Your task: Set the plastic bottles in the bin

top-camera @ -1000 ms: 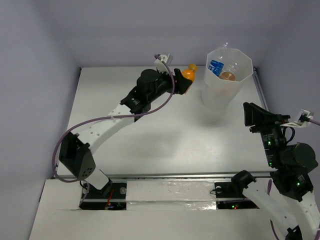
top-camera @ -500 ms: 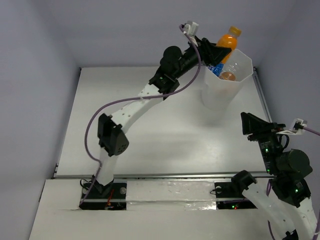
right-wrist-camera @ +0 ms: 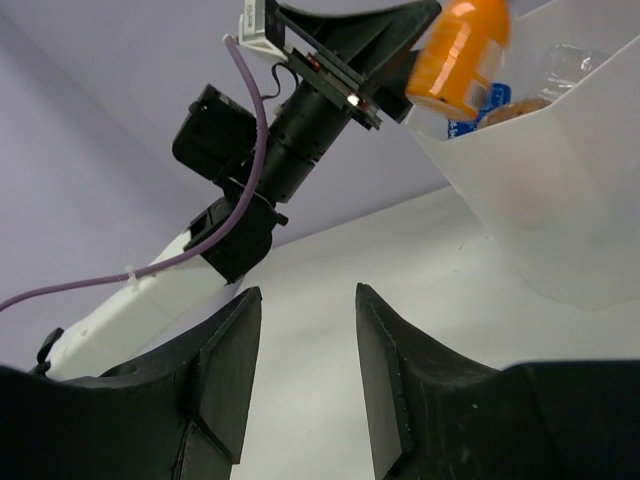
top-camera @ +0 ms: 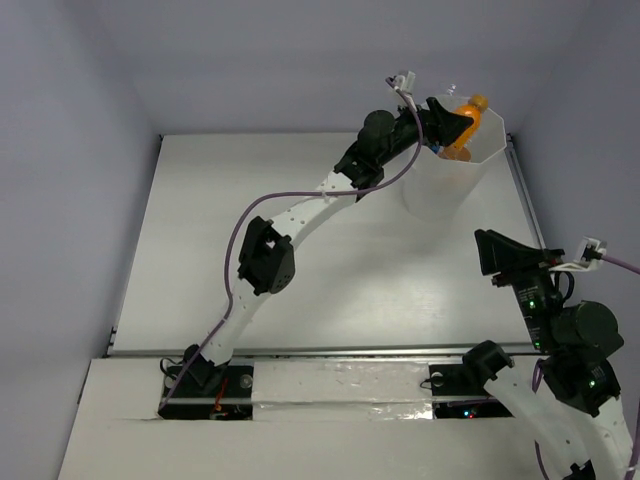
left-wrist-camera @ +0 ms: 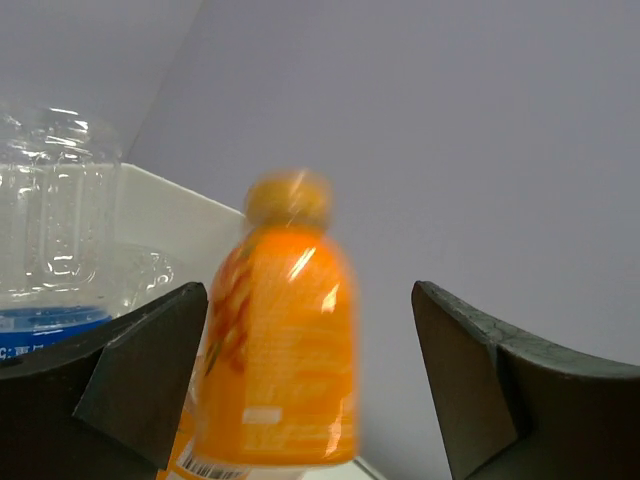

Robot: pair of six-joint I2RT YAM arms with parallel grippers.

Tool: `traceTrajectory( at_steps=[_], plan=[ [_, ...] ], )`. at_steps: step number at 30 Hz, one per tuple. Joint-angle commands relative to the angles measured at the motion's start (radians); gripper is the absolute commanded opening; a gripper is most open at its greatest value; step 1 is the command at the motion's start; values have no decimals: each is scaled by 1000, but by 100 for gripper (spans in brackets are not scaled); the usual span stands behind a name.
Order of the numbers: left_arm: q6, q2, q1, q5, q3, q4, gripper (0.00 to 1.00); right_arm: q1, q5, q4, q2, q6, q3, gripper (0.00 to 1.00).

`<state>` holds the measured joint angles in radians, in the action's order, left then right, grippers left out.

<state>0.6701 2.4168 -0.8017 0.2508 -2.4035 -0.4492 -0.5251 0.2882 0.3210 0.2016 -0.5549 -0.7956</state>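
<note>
- The left gripper (left-wrist-camera: 310,300) has its jaws apart. In the left wrist view, grey wall shows between the right finger and the orange bottle (left-wrist-camera: 285,370); the left finger stands just beside the bottle, and contact there cannot be judged.
- The orange bottle sits upright between the fingers and is smeared by blur. It is stubby, with a rounded shoulder and a small yellowish cap.
- Its label carries pale print too blurred to read. Barcode stripes show at the lower left edge.
- From above, the bottle lies over the mouth of the bin (top-camera: 440,190), at the far side of the rim.
- The bin is translucent white with a many-sided rim and stands at the far right of the table (top-camera: 300,250).
- A clear bottle (left-wrist-camera: 55,230) stands in the bin just left of the orange one. It is crinkled, with a blue label (left-wrist-camera: 45,322) whose white lettering is cut off and unreadable.
- The right gripper (right-wrist-camera: 305,300) hangs over the near right of the table, well apart from the bin. Its jaws are apart and hold nothing.
- Against half a second ago, the left arm has stretched further, the gripper has dropped to rim level, and the orange bottle sits lower. A second ago the bottle was left of the bin.
- The right arm has barely shifted.
</note>
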Motion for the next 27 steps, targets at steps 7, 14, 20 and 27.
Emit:
traceTrajectory(
  at_steps=[7,14,20,27],
  plan=[
    [-20,-41,1,-10,-75,-82,99,-9,-26,-43,38,1,9,48],
    [-134,-226,1,-8,36,-20,99,-9,18,-24,33,36,-40,48],
    [-254,-549,1,-123,408,32,99,-9,88,7,2,76,-114,48],
    [-239,-973,1,-263,1004,24,99,-9,129,-2,22,108,-206,14]
  ],
)
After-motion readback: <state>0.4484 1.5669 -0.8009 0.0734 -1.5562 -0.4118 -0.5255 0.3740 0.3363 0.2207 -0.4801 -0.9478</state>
